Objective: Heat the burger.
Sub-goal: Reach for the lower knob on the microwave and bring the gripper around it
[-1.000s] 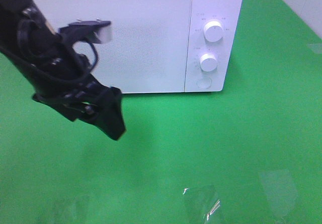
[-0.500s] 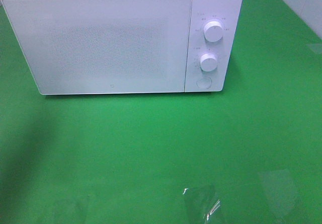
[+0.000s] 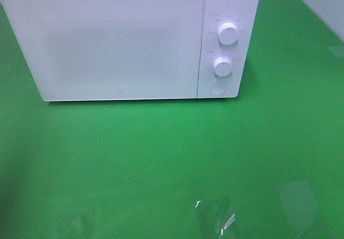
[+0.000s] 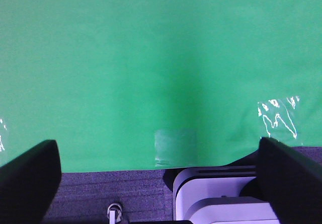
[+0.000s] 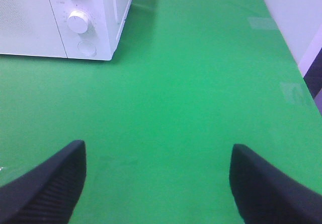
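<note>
View from above: the white microwave stands at 12 o'clock on the green table, its door closed flush. The control strip lies at 3 o'clock of the door and carries the upper knob, the lower knob and the round button. Clear tape glints at 6 o'clock. The burger appears in none of the views. It may sit behind the frosted door or beyond the table's edge, and which cannot be told, so its facing and tilt cannot be read either. Being round, it would show no long axis from above in any case. The left gripper is spread wide and carries nothing, looking down at bare cloth near the table's edge. The right gripper is likewise parted and empty, facing the microwave's knob corner from well apart. Neither arm shows in the high view. Judged step: the door stage is over or not yet begun, depending on where the burger is. If the burger is inside, the next move calls for the right gripper to narrow onto a knob and turn it. If not, the door must first be opened, probably with the round button.
</note>
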Tool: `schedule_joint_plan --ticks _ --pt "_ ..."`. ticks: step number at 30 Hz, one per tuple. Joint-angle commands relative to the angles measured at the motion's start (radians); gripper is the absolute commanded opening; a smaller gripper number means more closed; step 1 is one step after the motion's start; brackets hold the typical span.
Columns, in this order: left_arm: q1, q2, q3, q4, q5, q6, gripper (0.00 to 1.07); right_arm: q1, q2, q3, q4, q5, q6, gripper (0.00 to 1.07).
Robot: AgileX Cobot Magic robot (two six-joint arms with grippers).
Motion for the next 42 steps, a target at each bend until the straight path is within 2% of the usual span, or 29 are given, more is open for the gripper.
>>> schedule_joint_plan --ticks 1,2,5,9,12,14,18,26,28,31,33,42 --pt "0.004 -0.155 0.117 -0.001 -0.043 -0.007 0.98 -0.004 -0.029 0.002 0.004 -0.009 -0.002 0.75" --pt "0.004 -0.155 0.117 -0.001 -0.043 -0.007 0.98 -0.004 -0.029 0.002 0.004 -0.009 -0.002 0.75" --pt "0.004 -0.282 0.210 0.001 -0.061 -0.007 0.98 -0.004 -0.029 0.002 0.004 -0.009 -0.002 0.75" --pt "0.004 -0.354 0.275 0.001 -0.061 -0.007 0.98 -0.004 -0.029 0.002 0.004 -0.009 -0.002 0.75" --pt "0.004 -0.393 0.279 0.002 -0.108 -0.007 0.98 -0.004 -0.029 0.002 0.004 -0.009 -0.002 0.75" --pt "0.004 -0.471 0.284 0.003 -0.233 -0.003 0.98 -0.004 -0.029 0.002 0.004 -0.009 -0.002 0.75" --pt "0.004 -0.541 0.284 0.010 -0.274 0.019 0.98 -0.004 -0.029 0.002 0.004 -0.009 -0.002 0.75" --pt "0.004 -0.618 0.285 0.024 -0.265 0.046 0.98 -0.004 -0.029 0.002 0.004 -0.009 -0.002 0.75" --pt "0.004 -0.618 0.287 0.020 -0.251 0.041 0.98 -0.004 -0.029 0.002 0.004 -0.009 -0.002 0.75" --pt "0.004 -0.618 0.298 -0.009 -0.144 -0.005 0.98 -0.004 -0.029 0.002 0.004 -0.009 -0.002 0.75" --pt "0.004 -0.618 0.316 -0.010 -0.138 -0.013 0.98 -0.004 -0.029 0.002 0.004 -0.009 -0.003 0.75" --pt "0.004 -0.674 0.314 -0.004 -0.138 -0.005 0.98 -0.004 -0.029 0.002 0.004 -0.009 -0.003 0.75"
